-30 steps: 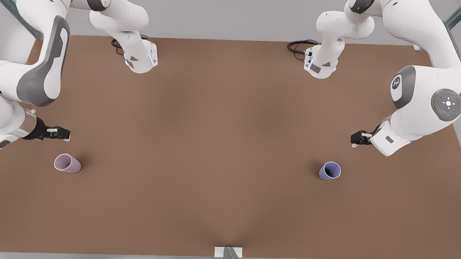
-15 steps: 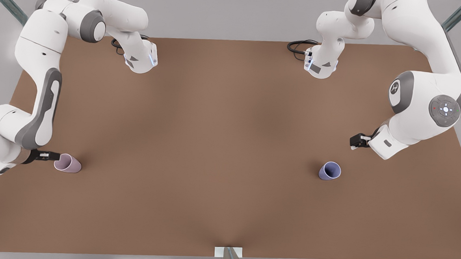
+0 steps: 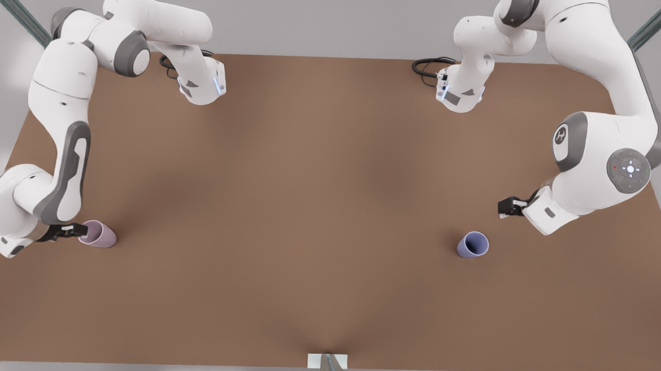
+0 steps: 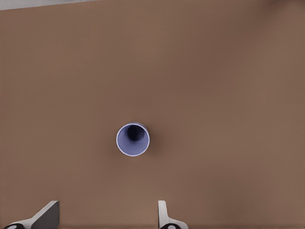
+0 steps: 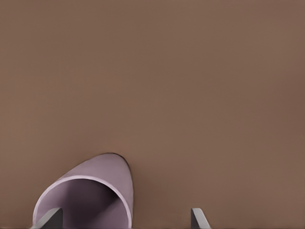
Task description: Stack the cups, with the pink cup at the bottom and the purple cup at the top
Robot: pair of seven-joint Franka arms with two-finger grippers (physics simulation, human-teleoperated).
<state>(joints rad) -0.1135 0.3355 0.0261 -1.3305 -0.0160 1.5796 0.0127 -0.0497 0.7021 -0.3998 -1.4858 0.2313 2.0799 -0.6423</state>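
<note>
Cups stood upright and well apart on the brown worktop (image 3: 329, 208). The right end effector (image 3: 77, 230), fingers apart, straddled the rim of the pink cup (image 3: 99, 234); the left end effector (image 3: 505, 206), open, hovered near the purple cup (image 3: 473, 244). Both looked light, stiff and smooth, best pinched across the wall. Open room lay between them.

Plain brown worktop (image 3: 318, 207), no pattern. Pale pink cup (image 3: 100, 234), soft and plain, same pink inside (image 5: 90, 200). Blue-purple cup (image 3: 473, 245), plain too, dark inside down at the bottom (image 4: 133, 138). White arms with grey patches. Black grippers, one by each cup.
</note>
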